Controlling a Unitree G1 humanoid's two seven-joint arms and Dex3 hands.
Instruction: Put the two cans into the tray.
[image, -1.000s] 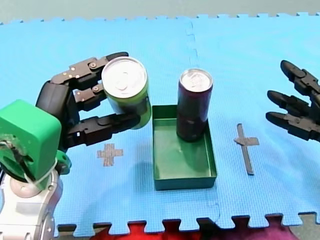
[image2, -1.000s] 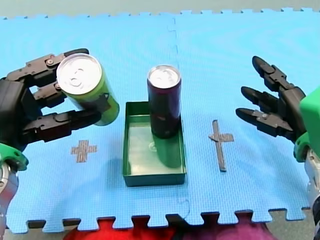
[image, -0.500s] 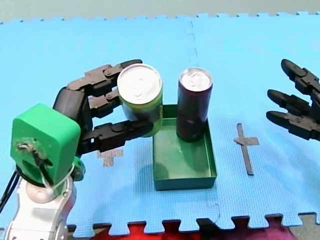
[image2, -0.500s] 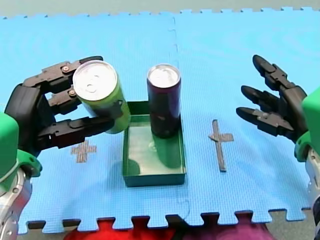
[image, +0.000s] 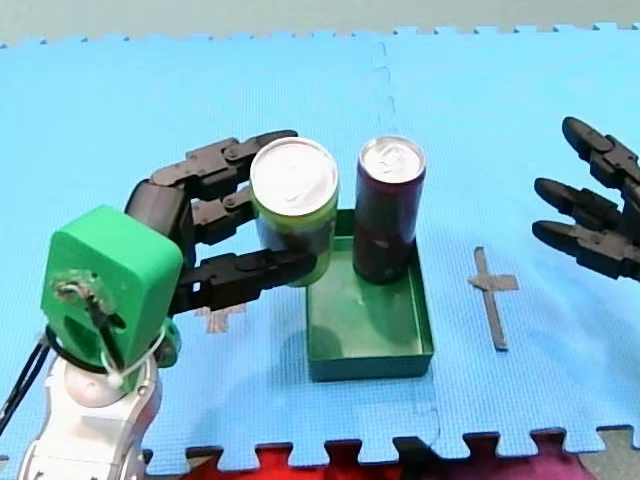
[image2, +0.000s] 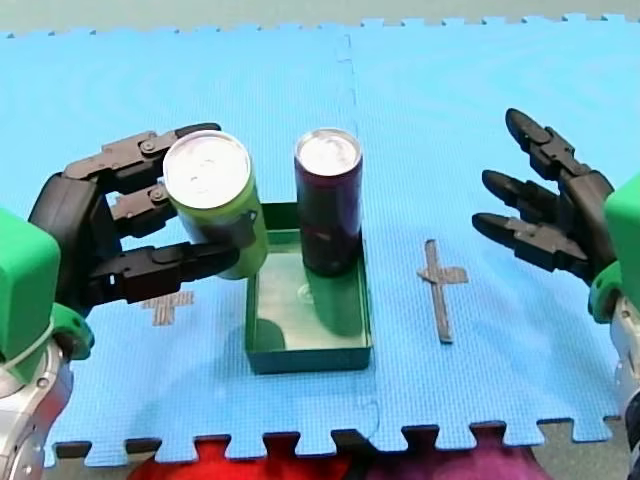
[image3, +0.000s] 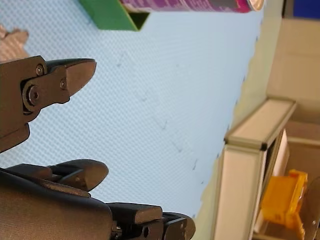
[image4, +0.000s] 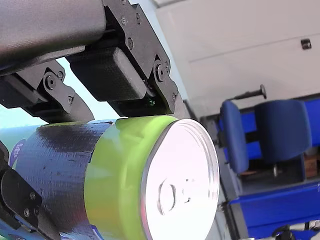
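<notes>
1. A blue foam mat (image: 120, 120) of interlocking tiles covers the work surface.
2. The left hand (image: 215, 232) comes in from the near left with a green housing at its wrist. Its fingers are clamped on the green can: two fingers (image: 235, 160) wrap the far side and the thumb presses the near side.
3. The green tray (image: 370, 362) sits on the mat near the middle, a shallow rectangle with its long side running away from the robot.
4. The right hand (image: 595, 225) hangs above the mat at the right edge, well apart from the tray, fingers uncurled and holding nothing.
5. The green can (image: 292, 205) is held off the mat, tilted, silver top up, at the tray's left rim near the far corner. Whether it touches the rim cannot be told.
6. The purple can (image: 388, 215) stands upright inside the tray at its far end, just beside the green can.
7. A grey tape cross (image: 492, 295) lies on the mat between the tray and the right hand; another tape cross (image2: 160, 300) lies left of the tray, partly under the left hand.
</notes>
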